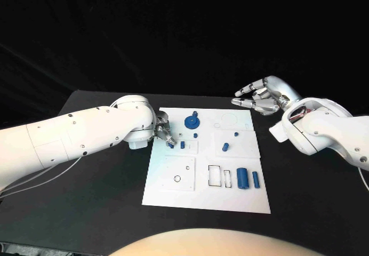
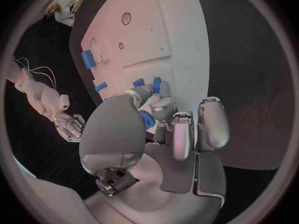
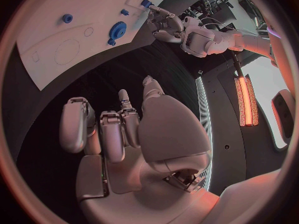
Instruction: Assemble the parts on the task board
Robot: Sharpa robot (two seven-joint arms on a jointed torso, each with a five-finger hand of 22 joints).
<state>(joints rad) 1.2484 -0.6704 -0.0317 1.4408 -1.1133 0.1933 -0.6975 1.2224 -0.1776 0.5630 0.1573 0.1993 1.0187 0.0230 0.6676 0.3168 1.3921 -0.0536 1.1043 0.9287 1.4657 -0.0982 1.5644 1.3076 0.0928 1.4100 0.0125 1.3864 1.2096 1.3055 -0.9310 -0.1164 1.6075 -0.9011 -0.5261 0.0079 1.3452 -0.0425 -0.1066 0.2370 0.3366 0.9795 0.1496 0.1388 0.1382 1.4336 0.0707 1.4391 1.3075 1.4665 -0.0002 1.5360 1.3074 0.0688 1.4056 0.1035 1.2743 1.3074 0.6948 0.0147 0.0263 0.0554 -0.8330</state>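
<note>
The white task board [image 1: 173, 184] lies in the middle of the table. My left hand [image 1: 161, 132] hovers over its left edge and pinches a small blue part [image 2: 147, 120] between thumb and finger. Another small blue part [image 1: 184, 143] stands on the board just beside those fingers. A blue gear [image 1: 193, 123] sits near the far edge, with small blue pegs [image 1: 226, 146] right of centre. Two blue cylinders [image 1: 243, 178] lie at the near right. My right hand [image 1: 260, 96] hangs off the board's far right corner, fingers loosely apart and holding nothing.
Outlined rectangular slots [image 1: 214, 176] and a small round hole [image 1: 178, 178] mark the board's near half. A large circle outline [image 1: 228, 119] sits at the far right. Black table [image 1: 92, 202] surrounds the board on all sides.
</note>
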